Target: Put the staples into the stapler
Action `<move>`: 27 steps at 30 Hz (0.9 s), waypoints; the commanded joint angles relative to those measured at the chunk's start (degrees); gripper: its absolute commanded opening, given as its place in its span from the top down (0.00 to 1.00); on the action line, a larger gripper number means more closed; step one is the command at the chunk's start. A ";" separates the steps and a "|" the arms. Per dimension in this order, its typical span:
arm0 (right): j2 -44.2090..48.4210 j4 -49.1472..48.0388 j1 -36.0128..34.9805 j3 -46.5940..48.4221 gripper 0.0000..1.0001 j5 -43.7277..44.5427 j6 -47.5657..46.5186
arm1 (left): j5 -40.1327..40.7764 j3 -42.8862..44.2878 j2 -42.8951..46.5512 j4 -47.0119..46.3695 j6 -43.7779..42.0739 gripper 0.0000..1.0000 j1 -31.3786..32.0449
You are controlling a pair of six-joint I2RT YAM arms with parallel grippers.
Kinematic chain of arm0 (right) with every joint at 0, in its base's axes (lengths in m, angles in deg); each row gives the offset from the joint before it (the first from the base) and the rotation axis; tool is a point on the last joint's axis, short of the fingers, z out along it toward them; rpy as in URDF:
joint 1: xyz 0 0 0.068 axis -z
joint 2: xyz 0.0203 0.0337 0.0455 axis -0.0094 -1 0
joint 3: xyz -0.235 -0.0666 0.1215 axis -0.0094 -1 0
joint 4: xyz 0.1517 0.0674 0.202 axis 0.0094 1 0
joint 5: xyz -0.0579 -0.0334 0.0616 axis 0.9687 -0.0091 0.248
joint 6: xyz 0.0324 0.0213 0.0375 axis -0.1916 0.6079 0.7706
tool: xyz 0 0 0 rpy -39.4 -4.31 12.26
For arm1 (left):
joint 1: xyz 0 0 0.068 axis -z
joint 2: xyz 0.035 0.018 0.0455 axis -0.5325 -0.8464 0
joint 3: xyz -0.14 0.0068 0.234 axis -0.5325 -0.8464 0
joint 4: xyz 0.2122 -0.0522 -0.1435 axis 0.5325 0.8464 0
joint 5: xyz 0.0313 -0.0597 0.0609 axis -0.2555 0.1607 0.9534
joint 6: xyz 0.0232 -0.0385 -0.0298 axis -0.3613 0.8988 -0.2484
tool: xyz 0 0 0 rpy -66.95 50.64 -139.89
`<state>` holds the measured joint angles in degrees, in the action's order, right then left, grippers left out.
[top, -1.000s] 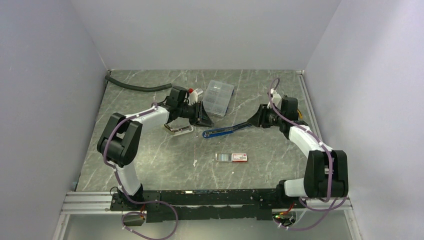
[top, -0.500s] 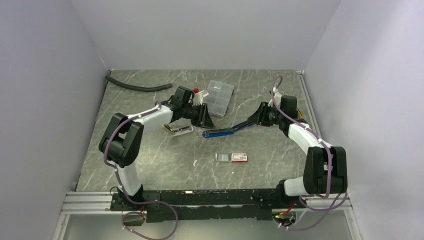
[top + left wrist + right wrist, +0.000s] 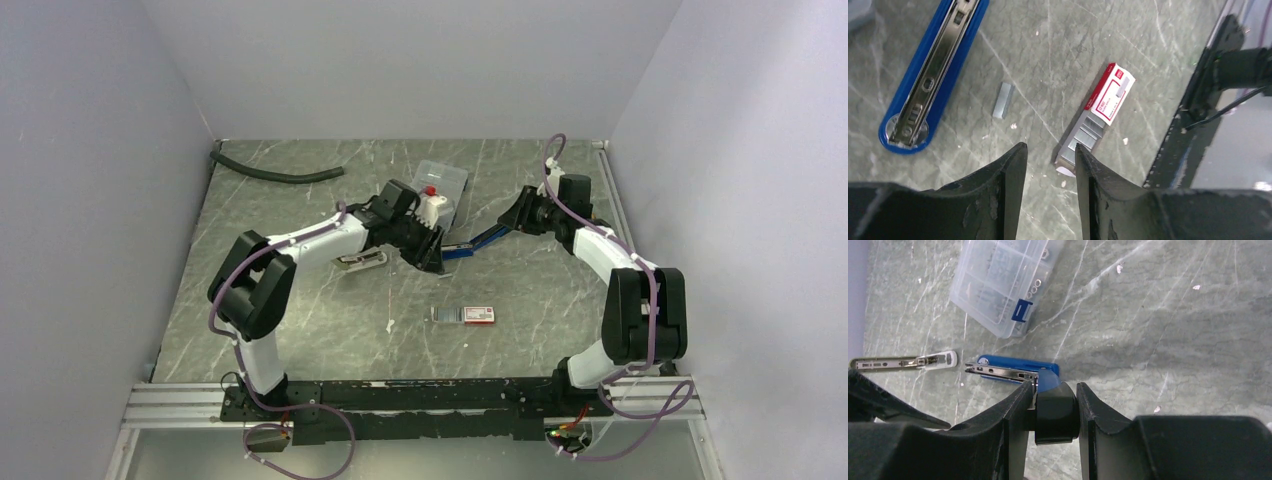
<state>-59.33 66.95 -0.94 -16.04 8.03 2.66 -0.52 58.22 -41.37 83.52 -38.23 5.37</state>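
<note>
**Staples.** The staples (image 3: 1084, 136) lie in a dark grey tray drawn partly out of a small white box (image 3: 1113, 90) with a red end. The box rests flat on the surface (image 3: 1063, 45), near the front middle and well apart from the stapler (image 3: 933, 70). One short loose strip (image 3: 1003, 100) lies on the surface between the stapler and the box.

**Hazards.** A strip is likely to break into pieces if it is pinched too hard or lifted by one end. The light box is likely to be pushed or dragged if a fingertip lands on the tray wall instead of on a strip. A strip that is carried tilted may jam against the magazine channel.

**Appearance.** The strips are thin, silvery grey and flat, and are packed side by side in the tray. They give little height for a hold.

**Stapler.** The blue body lies with its metal channel turned upward. The right fingers (image 3: 1013, 425) are pinched on the black tip of the opened top cover. Because it is held by that end only, it may swing when a strip is pressed in.

**Left fingers.** The left fingers (image 3: 1005, 195) are spread with nothing between them. In the wrist view one tip appears just beside the near end of the tray.

**Surroundings.** A clear compartment case (image 3: 998, 285) and a narrow metal part with a white end (image 3: 903, 361) lie beyond the stapler.
</note>
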 commanded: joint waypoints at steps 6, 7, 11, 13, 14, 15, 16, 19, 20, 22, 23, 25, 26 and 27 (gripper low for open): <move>0.76 -3.85 0.23 3.55 0.58 1.07 -5.91 | 10.38 10.92 -8.52 6.45 -18.13 0.56 5.24; 1.16 -3.51 0.23 3.57 0.52 1.04 -6.29 | 10.88 11.87 -9.66 7.11 -18.77 0.56 5.39; 4.04 -3.11 0.23 2.41 0.39 0.94 -8.83 | 11.35 14.95 -13.15 8.73 -21.09 0.59 5.64; 5.59 -3.10 0.18 1.59 0.38 0.54 -10.03 | 11.72 16.31 -14.52 9.72 -21.57 0.60 5.68; 6.29 -3.10 0.22 1.24 0.38 0.35 -10.47 | 11.85 16.86 -15.03 10.07 -21.92 0.60 5.69; 6.89 -2.98 0.23 0.99 0.38 0.10 -10.89 | 12.01 17.23 -15.40 10.34 -22.13 0.61 5.70; 7.37 -2.85 0.23 0.68 0.38 -0.11 -11.30 | 12.14 17.58 -15.64 10.52 -22.26 0.62 5.66; 8.55 -2.90 0.18 -0.35 0.38 -0.41 -11.97 | 12.23 18.30 -16.34 10.97 -22.81 0.66 5.78; 8.82 -2.92 0.20 -0.56 0.38 -0.52 -12.24 | 12.26 18.50 -16.52 11.15 -23.08 0.68 5.79; 8.99 -2.63 0.23 -0.62 0.38 -0.68 -12.57 | 12.05 18.83 -16.82 11.47 -23.33 0.70 5.79; 8.96 -2.35 0.23 -0.52 0.38 -0.78 -12.75 | 11.89 18.75 -16.90 11.55 -23.36 0.72 5.75; 8.78 -2.31 0.23 -0.33 0.38 -1.06 -12.78 | 11.96 18.89 -17.15 11.72 -23.58 0.72 5.78; 8.68 -2.31 1.35 -0.33 0.39 -1.15 -12.81 | 12.02 18.98 -17.29 11.93 -23.67 0.72 5.71; 8.60 -2.31 1.63 -0.25 0.39 -1.26 -12.81 | 12.02 19.11 -17.42 12.01 -23.69 0.72 5.77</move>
<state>-51.37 65.88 -0.68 -16.41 8.12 -8.66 11.61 75.20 -57.61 94.49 -59.63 10.83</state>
